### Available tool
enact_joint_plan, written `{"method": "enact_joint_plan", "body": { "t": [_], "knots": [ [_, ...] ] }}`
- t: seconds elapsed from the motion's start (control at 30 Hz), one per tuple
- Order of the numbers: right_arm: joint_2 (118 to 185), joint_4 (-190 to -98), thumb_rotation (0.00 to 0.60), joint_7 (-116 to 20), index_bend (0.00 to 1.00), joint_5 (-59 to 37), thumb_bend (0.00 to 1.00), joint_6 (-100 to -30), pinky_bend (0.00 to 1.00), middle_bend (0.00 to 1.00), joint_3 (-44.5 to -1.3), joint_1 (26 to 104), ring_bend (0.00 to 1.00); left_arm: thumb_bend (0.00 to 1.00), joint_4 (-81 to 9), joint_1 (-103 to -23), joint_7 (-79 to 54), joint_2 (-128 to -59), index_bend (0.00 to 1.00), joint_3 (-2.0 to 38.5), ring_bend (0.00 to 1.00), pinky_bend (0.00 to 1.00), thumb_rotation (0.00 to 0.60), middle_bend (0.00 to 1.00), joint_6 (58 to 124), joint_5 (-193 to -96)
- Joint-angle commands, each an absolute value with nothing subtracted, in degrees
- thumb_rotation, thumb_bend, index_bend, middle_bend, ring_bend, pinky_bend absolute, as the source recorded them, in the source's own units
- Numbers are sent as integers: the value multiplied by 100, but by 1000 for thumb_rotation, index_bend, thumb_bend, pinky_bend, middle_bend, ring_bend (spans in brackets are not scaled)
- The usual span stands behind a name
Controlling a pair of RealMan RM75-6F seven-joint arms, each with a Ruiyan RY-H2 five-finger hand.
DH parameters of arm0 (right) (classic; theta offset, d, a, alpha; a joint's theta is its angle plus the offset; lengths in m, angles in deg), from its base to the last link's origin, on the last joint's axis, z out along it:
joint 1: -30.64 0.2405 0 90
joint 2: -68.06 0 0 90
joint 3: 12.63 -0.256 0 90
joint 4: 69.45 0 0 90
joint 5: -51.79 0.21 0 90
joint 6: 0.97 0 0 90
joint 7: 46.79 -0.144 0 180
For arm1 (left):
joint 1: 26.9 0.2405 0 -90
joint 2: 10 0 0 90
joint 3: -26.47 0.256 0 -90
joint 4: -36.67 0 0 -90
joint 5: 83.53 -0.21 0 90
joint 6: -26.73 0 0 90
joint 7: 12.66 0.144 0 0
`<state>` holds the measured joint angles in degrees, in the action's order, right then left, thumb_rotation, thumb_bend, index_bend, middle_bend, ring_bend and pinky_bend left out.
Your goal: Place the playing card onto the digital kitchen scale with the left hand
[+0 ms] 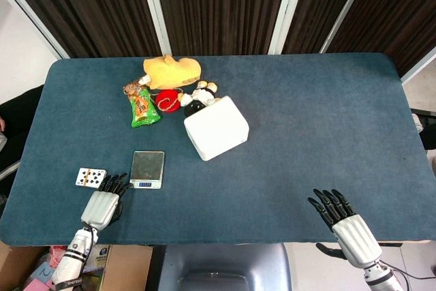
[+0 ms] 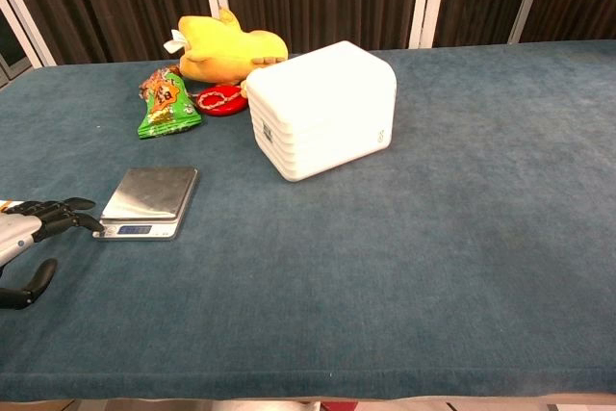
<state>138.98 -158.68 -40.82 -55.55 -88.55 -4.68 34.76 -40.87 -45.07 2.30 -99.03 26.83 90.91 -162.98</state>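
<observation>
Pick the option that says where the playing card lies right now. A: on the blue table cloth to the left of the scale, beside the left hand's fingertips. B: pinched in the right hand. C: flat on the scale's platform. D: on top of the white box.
A: in the head view the playing card lies on the cloth left of the digital kitchen scale, beside the left hand, whose steel platform is bare.

The digital kitchen scale (image 1: 147,170) sits on the bench (image 1: 306,134) in the near-left area. The playing card (image 1: 90,177) lies flat at the scale's 9 o'clock, apart from it. The left hand (image 1: 105,200) lies at the scale's 7 o'clock, fingertips just beside the scale's near-left corner. The box (image 1: 216,127) stands at the scale's 2 o'clock. The snack packet (image 1: 142,107), the plush toy (image 1: 172,71) and the small figure (image 1: 199,97) lie at 12 to 1 o'clock. The right hand (image 1: 343,224) hovers at the near-right edge.
</observation>
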Motion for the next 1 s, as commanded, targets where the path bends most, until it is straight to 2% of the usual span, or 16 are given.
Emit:
{"method": "enact_joint_plan", "body": {
  "t": [0.03, 0.5, 0.67, 1.0],
  "knots": [
    [13902, -15867, 600, -4073, 0, -5553, 161, -8844, 0, 0, -468, 3479, 0, 699, -4085, -4514, 233, -9900, 179, 2692, 0, 0, 600, 0, 9084, -16299],
    [13893, -15859, 600, -4142, 0, -5563, 161, -8900, 0, 0, -473, 3466, 0, 698, -4102, -4563, 287, -9896, 189, 2748, 0, 0, 600, 0, 8975, -16246],
    [13889, -15854, 600, -4159, 0, -5568, 160, -8913, 0, 0, -472, 3463, 0, 695, -4083, -4546, 31, -9901, 117, 2677, 0, 0, 600, 0, 9299, -16477],
    [13870, -15856, 600, -4182, 0, -5612, 161, -8929, 0, 0, -449, 3462, 0, 457, -4118, -4505, -435, -9458, 76, 2493, 0, 0, 600, 0, 9836, -16743]
  ]
}}
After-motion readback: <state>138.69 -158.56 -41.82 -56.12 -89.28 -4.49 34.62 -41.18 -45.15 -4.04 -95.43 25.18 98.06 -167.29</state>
